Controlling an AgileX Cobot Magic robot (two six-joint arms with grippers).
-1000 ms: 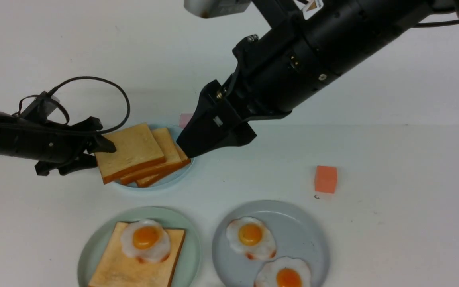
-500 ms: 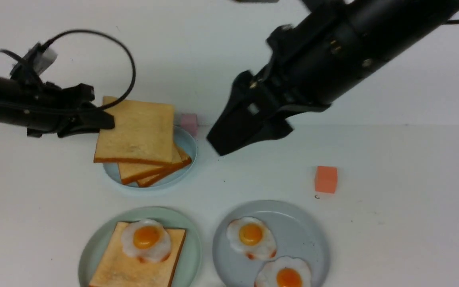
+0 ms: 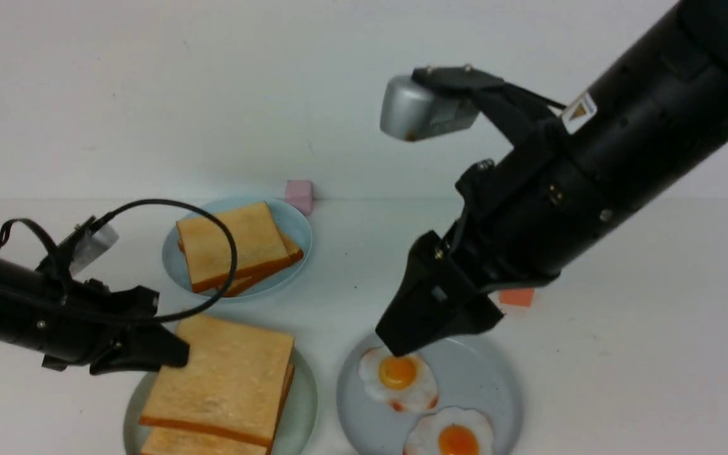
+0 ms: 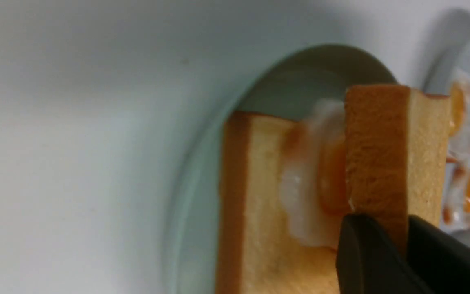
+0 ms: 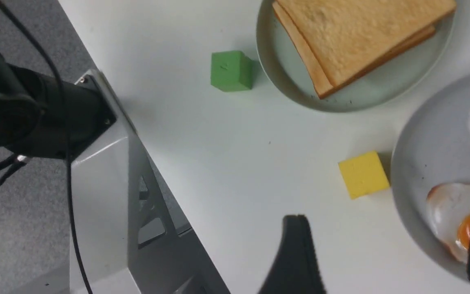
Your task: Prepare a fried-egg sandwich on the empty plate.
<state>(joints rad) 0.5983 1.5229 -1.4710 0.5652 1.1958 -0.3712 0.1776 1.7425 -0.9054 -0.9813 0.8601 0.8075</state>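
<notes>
My left fingers [image 3: 158, 354] are shut tight on the side of the top toast [image 3: 228, 379]. I hold it over the empty plate [image 3: 306, 395], the pale green one close to me. Under it lie the fried egg [image 4: 304, 192] and the bottom toast [image 3: 171, 444] — that makes the fried-egg sandwich [image 5: 361, 36]. The top toast is tipped a bit, and I cannot tell if it lies all the way down on the egg.

My right fingers [image 3: 402, 341] are wide open. They hang over the grey plate [image 3: 506, 379], high above a spare egg [image 3: 397, 378]. Another spare egg [image 3: 452, 437] lies closer to me on that plate.

Farther back is a blue plate [image 3: 171, 259] with more toast [image 3: 231, 243], and a pink block [image 3: 299, 189] just behind it. An orange block [image 3: 517, 297] peeks out from behind my right arm. A green block [image 5: 231, 70] sits just beside the green plate — a yellow block [image 5: 363, 173] just beside the grey one.
</notes>
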